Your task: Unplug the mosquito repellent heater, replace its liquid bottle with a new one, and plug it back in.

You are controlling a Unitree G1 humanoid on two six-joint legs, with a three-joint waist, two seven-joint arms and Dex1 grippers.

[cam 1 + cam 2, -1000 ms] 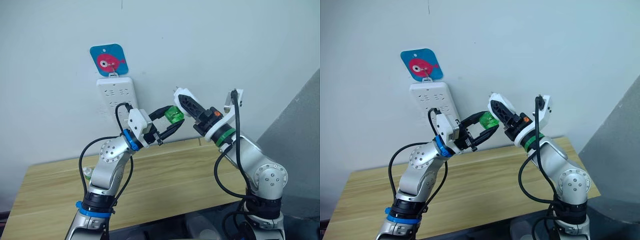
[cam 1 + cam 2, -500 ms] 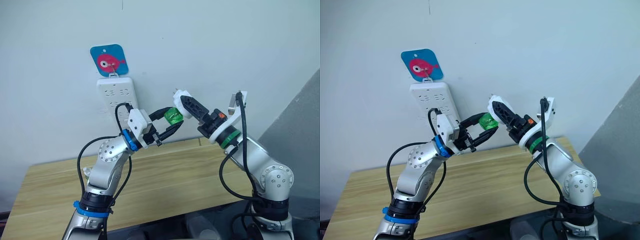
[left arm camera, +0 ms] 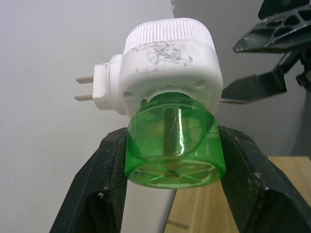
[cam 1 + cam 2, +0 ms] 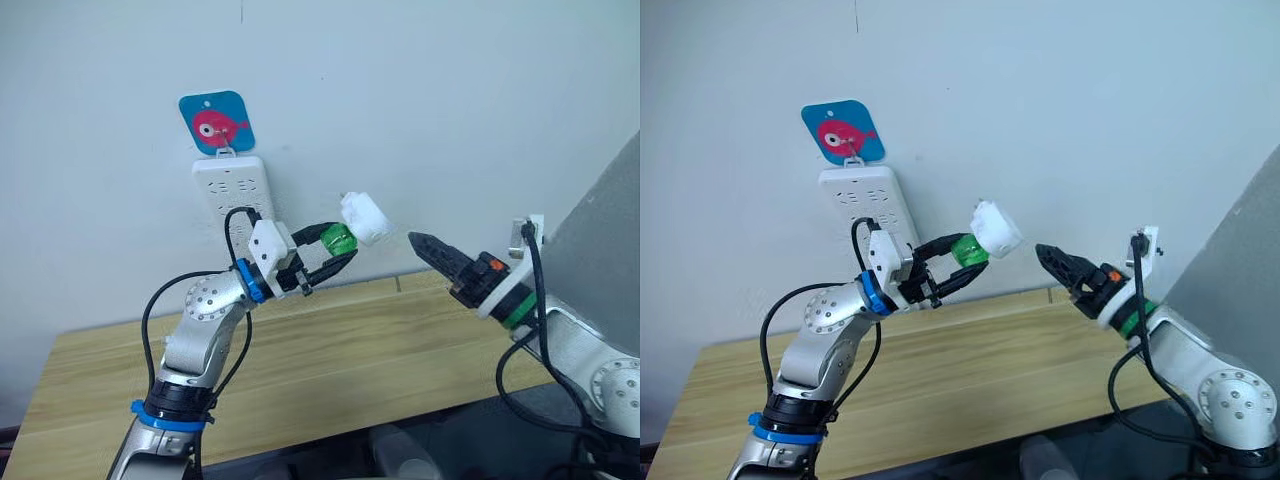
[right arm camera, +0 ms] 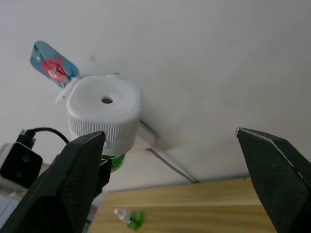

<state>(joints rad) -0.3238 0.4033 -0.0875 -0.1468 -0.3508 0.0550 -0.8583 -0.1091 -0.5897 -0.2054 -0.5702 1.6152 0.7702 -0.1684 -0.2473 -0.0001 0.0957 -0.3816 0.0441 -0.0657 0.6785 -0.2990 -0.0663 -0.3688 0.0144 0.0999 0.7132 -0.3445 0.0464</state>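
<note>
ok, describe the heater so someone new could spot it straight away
Find the white power strip hanging on the wall under the blue fish tag. Beside it, above the wooden table, the left gripper clamps a green bottle. The mosquito repellent heater is the small white block capping that bottle, with two metal prongs.

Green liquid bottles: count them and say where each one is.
2. One green bottle is screwed into the white heater, pinched by the left hand. A second small bottle stands on the wooden table. Others may be hidden.
</note>
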